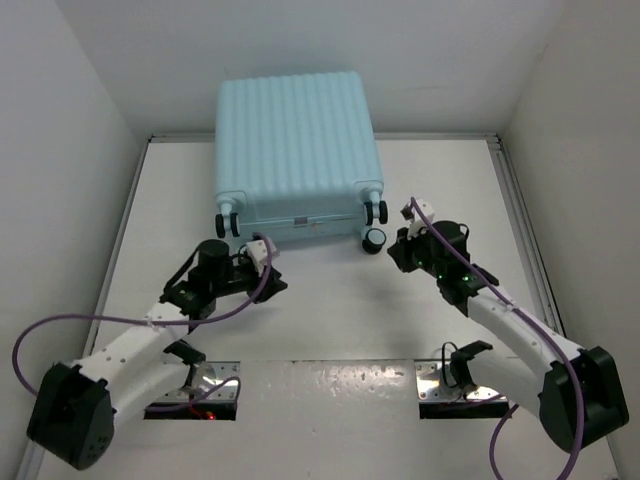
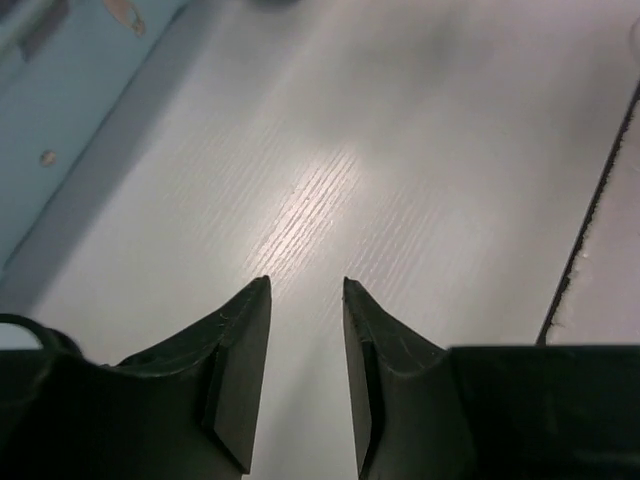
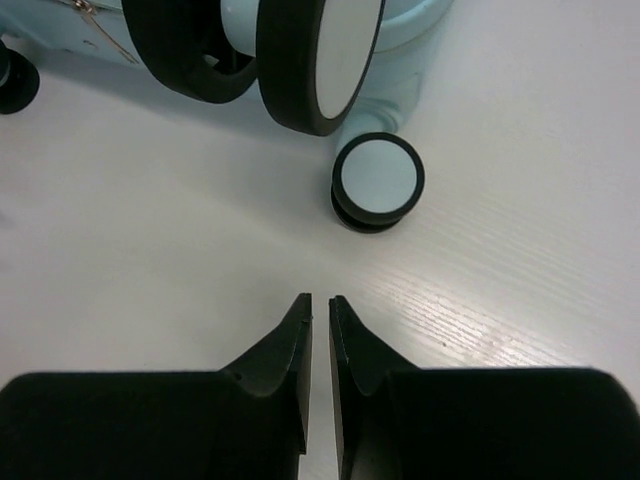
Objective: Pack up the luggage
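The luggage [image 1: 298, 150], a pale aqua ribbed hard-shell suitcase, lies closed and flat at the back of the white table [image 1: 330, 310], its wheels facing me. My left gripper [image 1: 273, 283] hovers just off its near left corner. In the left wrist view the left gripper [image 2: 306, 282] stands partly open over bare table, nothing between the fingers, with the luggage [image 2: 60, 90] at upper left. My right gripper [image 1: 393, 252] sits beside the near right wheel [image 1: 375, 240]. In the right wrist view the right gripper [image 3: 319, 298] is closed to a thin slit and empty, a short way from that black-and-white wheel [image 3: 378, 180].
White walls enclose the table on three sides. A dark seam [image 2: 590, 220] runs along the table's edge strip. Purple cables [image 1: 60, 325] loop off both arms. Metal mounting plates [image 1: 210, 385] sit at the near edge by the arm bases.
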Controlling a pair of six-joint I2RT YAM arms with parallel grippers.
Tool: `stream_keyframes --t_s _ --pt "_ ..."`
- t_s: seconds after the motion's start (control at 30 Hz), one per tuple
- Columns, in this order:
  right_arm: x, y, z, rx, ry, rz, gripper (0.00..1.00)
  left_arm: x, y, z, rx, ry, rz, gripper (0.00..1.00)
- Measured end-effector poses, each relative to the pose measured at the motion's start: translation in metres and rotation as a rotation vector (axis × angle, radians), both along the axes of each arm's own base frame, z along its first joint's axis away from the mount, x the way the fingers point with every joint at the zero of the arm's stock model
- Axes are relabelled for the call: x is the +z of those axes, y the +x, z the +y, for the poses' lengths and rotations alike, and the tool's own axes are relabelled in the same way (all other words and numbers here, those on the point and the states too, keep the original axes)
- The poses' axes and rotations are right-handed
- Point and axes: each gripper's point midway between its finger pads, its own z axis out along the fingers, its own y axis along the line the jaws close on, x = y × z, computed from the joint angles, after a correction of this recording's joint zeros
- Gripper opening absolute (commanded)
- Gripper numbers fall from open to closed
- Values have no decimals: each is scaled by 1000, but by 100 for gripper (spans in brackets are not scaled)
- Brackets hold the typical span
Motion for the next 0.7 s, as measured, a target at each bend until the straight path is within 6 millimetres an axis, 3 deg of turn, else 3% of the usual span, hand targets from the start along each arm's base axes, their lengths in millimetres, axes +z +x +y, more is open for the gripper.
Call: stream_keyframes --t_s 0.1,0.2,0.43,0.47,0.57,0.7 --pt "0 -2 -6 -24 -10 7 12 -23 6 -20 48 39 9 42" --pt "-1 -3 -13 -48 -20 13 13 -33 20 -31 141 46 -23 43" --pt "-3 -5 -26 -88 -44 27 14 -53 72 -39 348 13 -48 49" --pt "-4 -5 -28 -88 -50 29 14 -55 79 -40 365 5 -46 54" --pt "-5 -5 -32 -93 -62 34 14 -49 101 -48 398 -41 -70 61" --pt "-8 -6 -37 -103 -73 45 14 -34 123 -61 408 -116 -120 62"
